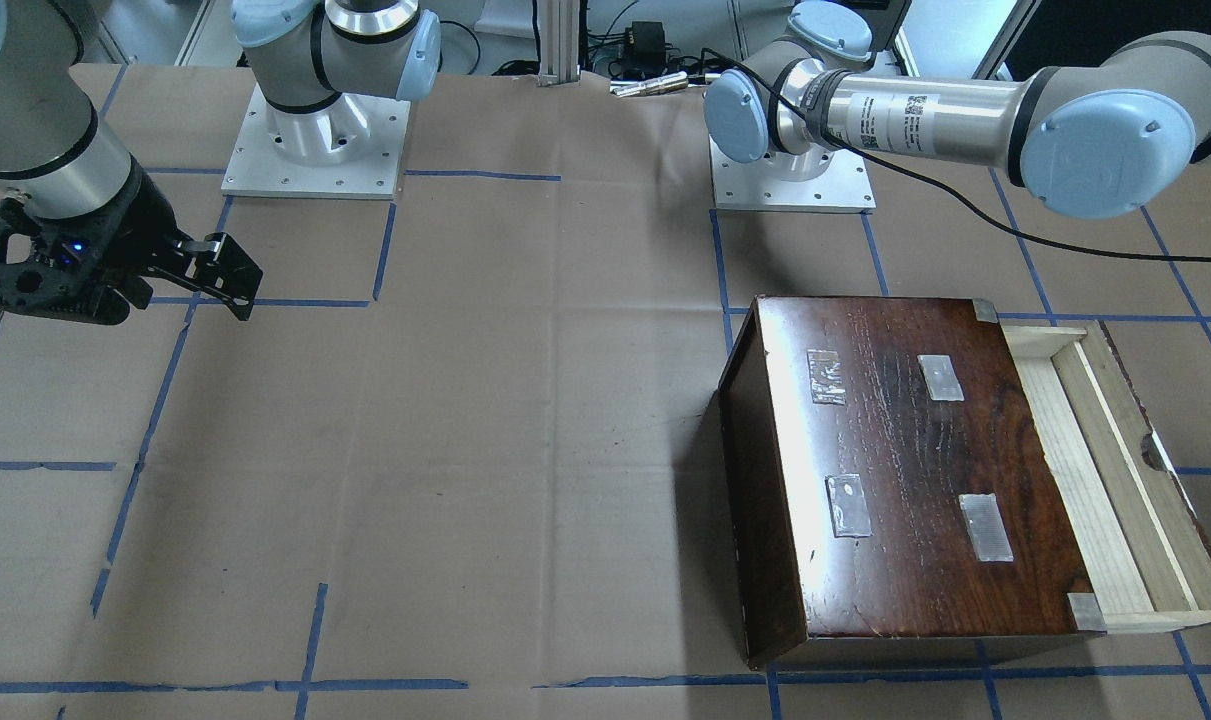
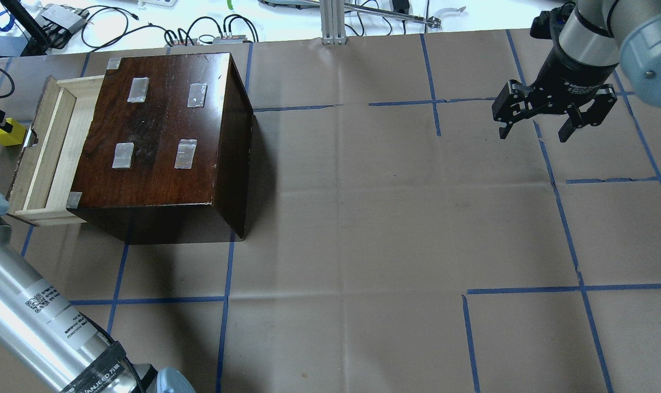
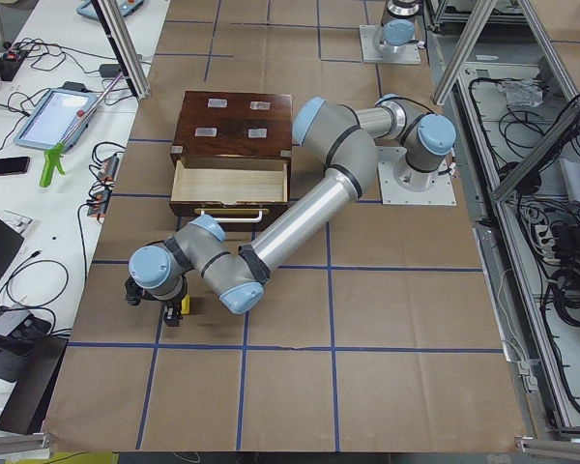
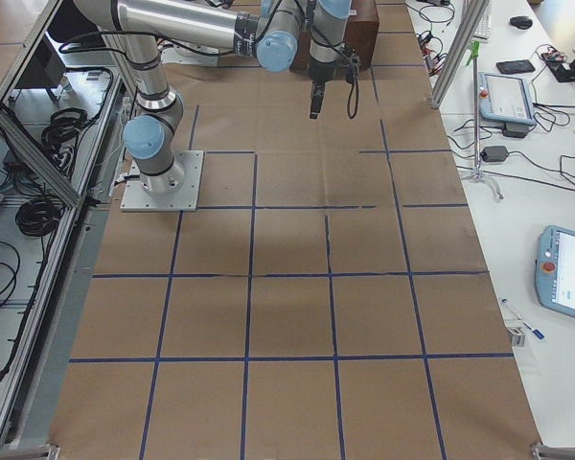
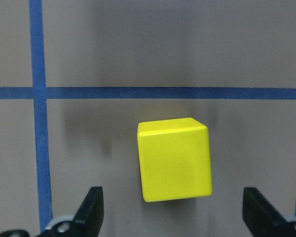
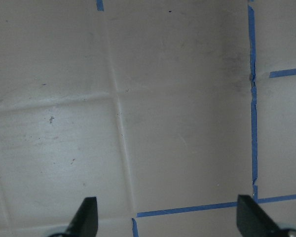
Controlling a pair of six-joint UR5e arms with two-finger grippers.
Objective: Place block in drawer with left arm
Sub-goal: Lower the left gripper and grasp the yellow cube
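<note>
1. Block (image 5: 173,159), a small yellow cube, lies on the brown-papered surface (image 2: 363,218) in front of the drawer (image 2: 63,147), outside it and apart from its dark front.
2. My left gripper (image 5: 173,215) hangs straight over the cube with its fingers spread wide, one on each side and neither touching. Set like this, a short descent and a squeeze should, I judge, catch two opposite faces squarely.
3. The drawer stands pulled out of the dark wooden box (image 2: 161,125), its pale floor open upward. A cube can therefore be lowered in from above without the box top getting in the way.
4. My right gripper (image 2: 534,134) hovers with its fingers apart and nothing between them at the far side of the surface, well apart from box and cube. That leaves the left arm (image 3: 300,213) room to work alone.
5. By my reckoning the task is at its start. The grasp is not yet made, and the lift, the carry over the dark front and the release all remain.
</note>
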